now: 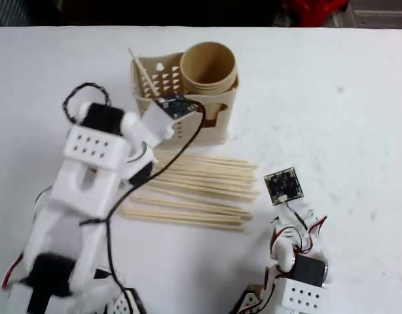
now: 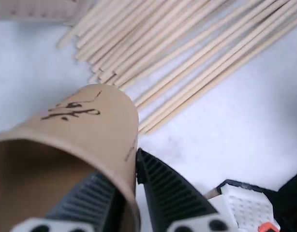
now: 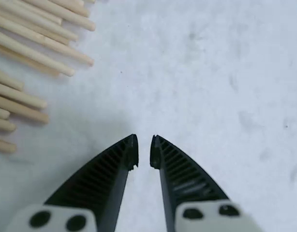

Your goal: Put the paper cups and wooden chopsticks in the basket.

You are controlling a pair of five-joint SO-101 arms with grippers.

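Paper cups [image 1: 208,65] stand nested in 1 stack in the right compartment of the basket [image 1: 224,131], which the high view shows at the far middle of the desk [image 1: 345,118]. 1 chopstick [image 1: 141,73] leans on end in the basket's left compartment. The loose wooden chopsticks [image 1: 201,190] lie in a flat pile on the desk just in front of the basket, running left to right. The left arm [image 1: 90,163] stretches from the near left corner to the basket's front, its wrist over the left end of the pile. The right arm [image 1: 299,275] sits at the near edge, to the right of the pile and apart from it.

From the left wrist, the left hand [image 2: 126,169] is clamped on the rim of a held cup [image 2: 85,125], with 1 finger [image 2: 163,188] outside the wall and the other inside. This cup is tipped, mouth toward the camera, with dark handwriting on its side. Whether it touches the desk cannot be told. Beyond it the chopsticks fan across the desk, and a perforated corner of the basket lies past them.

From the right wrist, the right hand [image 3: 142,147] is all but closed, with a thin gap between the tips and nothing in it. It hangs over bare desk, near the chopstick ends and apart from them.
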